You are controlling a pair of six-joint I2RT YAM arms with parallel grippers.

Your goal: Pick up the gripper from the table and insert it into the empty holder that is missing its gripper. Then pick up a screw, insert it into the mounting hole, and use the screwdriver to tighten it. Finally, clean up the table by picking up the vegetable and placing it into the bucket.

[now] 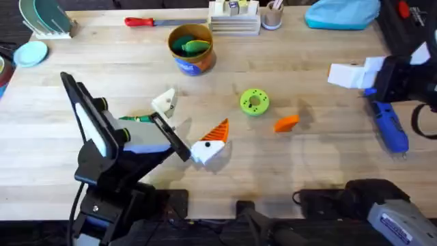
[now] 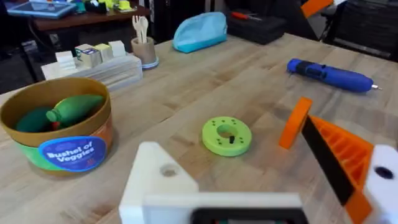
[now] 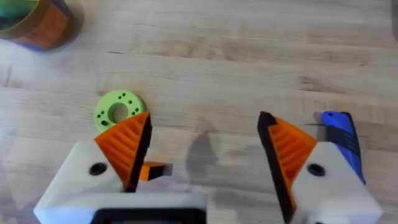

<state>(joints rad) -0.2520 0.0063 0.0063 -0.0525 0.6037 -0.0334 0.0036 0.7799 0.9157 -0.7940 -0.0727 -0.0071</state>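
The orange gripper (image 1: 286, 123) lies loose on the wooden table (image 1: 328, 171), right of centre, just beside the lime-green disc (image 1: 255, 102) and apart from both arms.

The left arm's gripper (image 1: 191, 126) sits low over the table left of centre. One finger carries an orange ribbed pad (image 1: 217, 131); the other is a bare white holder (image 1: 164, 102) with an empty mounting hole, seen plainly in the left wrist view (image 2: 168, 169). Its fingers are spread and grasp nothing.

The right arm's gripper (image 3: 202, 155) hangs above the table with both orange pads (image 3: 124, 146) fitted. The jaws stand wide apart and hold nothing. In the right wrist view the loose orange gripper (image 3: 154, 171) shows below, near the disc (image 3: 118, 112).

The blue screwdriver (image 1: 389, 126) lies on the table at the right side, untouched, partly under the right arm in the overhead view.

The yellow-orange bucket (image 1: 192, 48) stands upright toward the far centre. Green toy vegetables (image 2: 74, 109) lie inside it.

A red-handled screwdriver (image 1: 140, 22) lies along the far edge, left of the bucket. A dark screw stands in the lime-green disc.
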